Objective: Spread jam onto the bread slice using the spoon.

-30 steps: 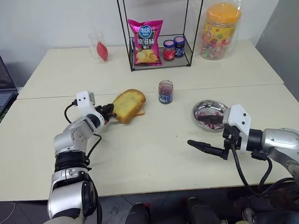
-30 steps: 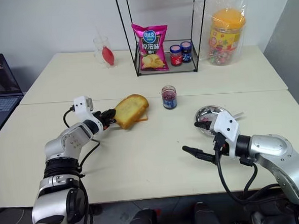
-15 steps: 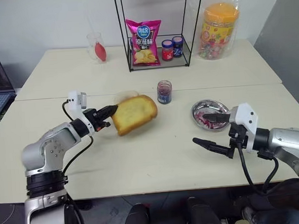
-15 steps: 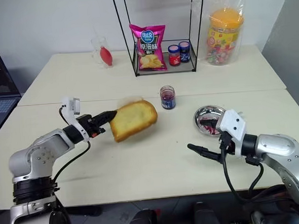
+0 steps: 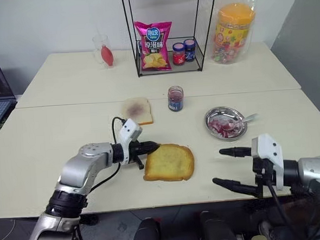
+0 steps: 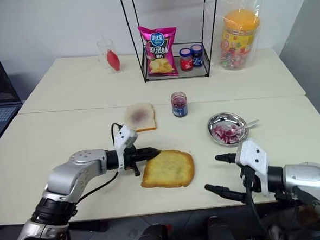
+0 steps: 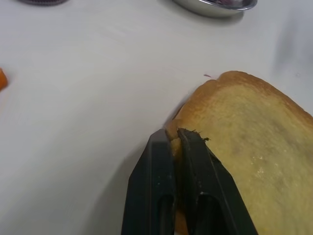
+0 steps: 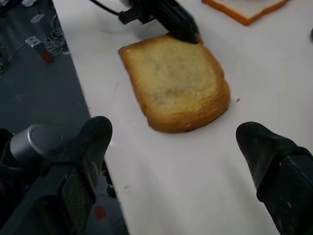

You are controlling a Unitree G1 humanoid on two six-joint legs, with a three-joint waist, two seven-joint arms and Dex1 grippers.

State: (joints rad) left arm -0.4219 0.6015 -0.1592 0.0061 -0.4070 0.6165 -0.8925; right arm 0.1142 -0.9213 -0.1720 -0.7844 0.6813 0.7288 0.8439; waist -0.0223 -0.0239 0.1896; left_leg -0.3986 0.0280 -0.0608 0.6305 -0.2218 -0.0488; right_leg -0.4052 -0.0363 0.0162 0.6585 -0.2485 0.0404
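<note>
Left gripper (image 5: 151, 148), fingers pinching the crust edge of the bread slice (image 5: 169, 162), which lies flat on the table (image 5: 68, 125) near its front edge. Steel dish (image 5: 226, 122) sits at 2 o'clock from the slice, holding jam (image 5: 223, 126) and the spoon (image 5: 242, 120). Right gripper (image 5: 221, 168), fingers spread wide, hovers at 3 o'clock from the slice, empty.
</note>
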